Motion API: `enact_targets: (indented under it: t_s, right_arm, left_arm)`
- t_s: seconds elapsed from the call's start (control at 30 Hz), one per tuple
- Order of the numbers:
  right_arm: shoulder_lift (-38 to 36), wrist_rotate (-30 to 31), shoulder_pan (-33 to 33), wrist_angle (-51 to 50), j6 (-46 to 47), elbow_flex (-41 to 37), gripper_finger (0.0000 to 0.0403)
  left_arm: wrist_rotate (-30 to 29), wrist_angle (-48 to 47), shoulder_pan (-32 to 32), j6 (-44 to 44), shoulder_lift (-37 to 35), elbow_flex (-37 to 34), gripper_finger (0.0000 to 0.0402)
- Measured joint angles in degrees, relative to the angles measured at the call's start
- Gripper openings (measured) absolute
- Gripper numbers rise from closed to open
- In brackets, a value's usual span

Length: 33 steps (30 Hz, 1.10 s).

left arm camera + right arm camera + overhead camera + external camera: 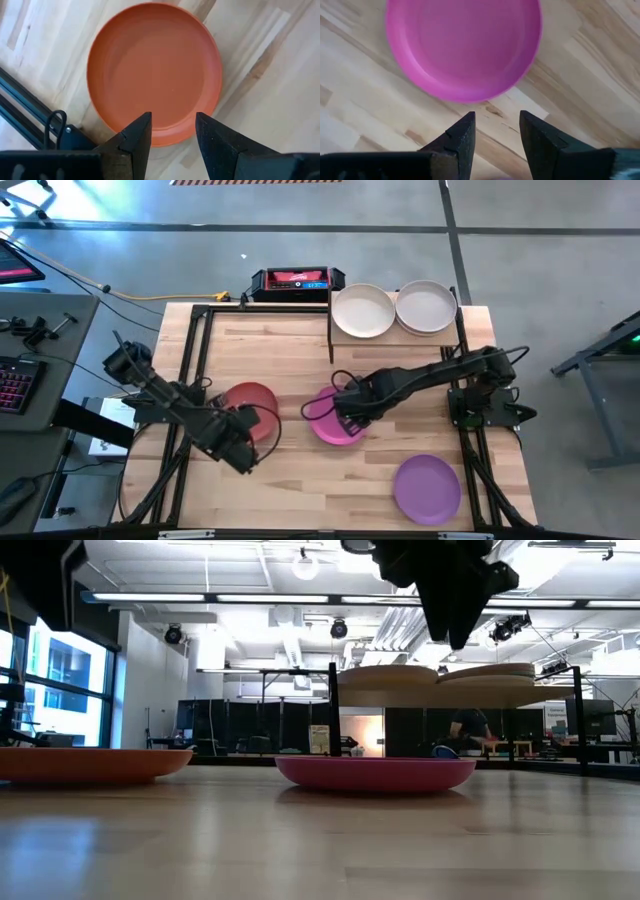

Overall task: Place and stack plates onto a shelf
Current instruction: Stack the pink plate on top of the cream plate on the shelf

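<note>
High view gives me two off-white plates point(395, 310) on the shelf point(345, 336), three more on the surface point(300, 480), both hands spread, empty: left hand point(243, 442), right hand point(348, 416).

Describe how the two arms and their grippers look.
Both arms are dark, jointed and slim, with thin black cables looping along them. The left gripper and right gripper each end in two matte black, wedge-shaped jaws tapering toward blunt tips. No markings show.
</note>
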Motion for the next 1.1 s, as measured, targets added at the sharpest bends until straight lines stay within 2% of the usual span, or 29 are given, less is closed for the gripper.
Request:
enact_targets:
  t_s: [0.13,0.4,0.63,1.1]
  right_arm:
    - [0.8,-0.3,-0.5,2.0,-1.3,-2.3,0.0133]
    - [-0.9,-5.1,-1.7,10.3,-1.0,-15.0,0.0133]
    - [-3.9,-5.4,-3.1,17.8,1.0,-21.3,0.0133]
    - [-4.3,-3.8,-6.1,24.6,2.1,-26.5,0.0133]
  left_arm:
    - [0.3,0.0,-1.7,-2.1,0.0,0.0,0.0143]
    - [0.4,0.0,-3.0,-3.5,0.0,0.0,0.0143]
    - [0.1,0.0,-3.0,-3.4,0.0,0.0,0.0143]
    - [-0.5,0.0,-3.0,-3.4,0.0,0.0,0.0143]
